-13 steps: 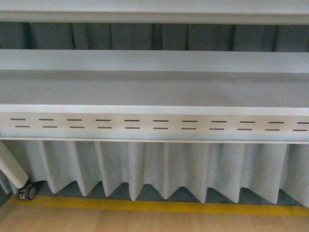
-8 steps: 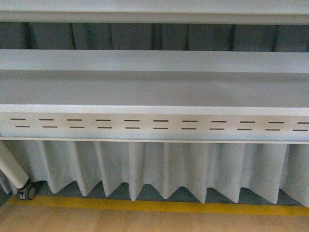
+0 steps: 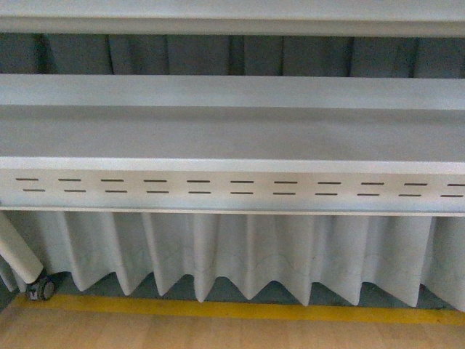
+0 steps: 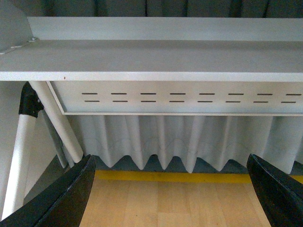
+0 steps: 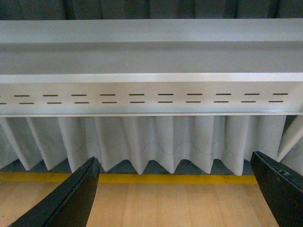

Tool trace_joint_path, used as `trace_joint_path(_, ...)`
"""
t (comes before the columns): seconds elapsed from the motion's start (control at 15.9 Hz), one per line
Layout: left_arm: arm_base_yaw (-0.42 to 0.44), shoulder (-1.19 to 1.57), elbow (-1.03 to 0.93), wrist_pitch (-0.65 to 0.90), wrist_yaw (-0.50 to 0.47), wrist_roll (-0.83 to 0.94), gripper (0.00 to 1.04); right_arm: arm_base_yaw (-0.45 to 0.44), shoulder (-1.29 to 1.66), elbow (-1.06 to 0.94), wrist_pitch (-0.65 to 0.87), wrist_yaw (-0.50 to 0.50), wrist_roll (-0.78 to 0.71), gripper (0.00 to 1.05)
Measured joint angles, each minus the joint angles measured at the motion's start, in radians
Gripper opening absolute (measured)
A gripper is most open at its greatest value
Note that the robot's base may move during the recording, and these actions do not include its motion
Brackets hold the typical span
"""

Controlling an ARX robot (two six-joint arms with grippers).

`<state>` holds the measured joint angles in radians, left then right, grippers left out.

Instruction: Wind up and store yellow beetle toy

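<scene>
The yellow beetle toy shows in no view, so where it sits cannot be told. As a wind-up toy it is probably light and hard, best pinched across its sides. The left gripper (image 4: 170, 163) and right gripper (image 5: 175, 161) gape wide and empty, facing a grey shelf (image 3: 232, 134) above a pleated curtain (image 3: 240, 254).

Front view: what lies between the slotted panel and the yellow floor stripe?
A pleated white curtain hangs between the slotted panel and the yellow stripe; the front view shows it, as do both wrist views.
</scene>
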<state>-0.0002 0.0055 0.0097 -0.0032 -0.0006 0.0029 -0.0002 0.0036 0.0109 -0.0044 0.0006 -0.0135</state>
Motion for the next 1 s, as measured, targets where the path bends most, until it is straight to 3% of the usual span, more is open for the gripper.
trace_joint_path(1.0, 0.0, 0.0, 0.0, 0.0, 0.0, 0.0, 0.98, 0.0, 0.0, 0.0, 0.0, 0.0, 0.003, 0.98)
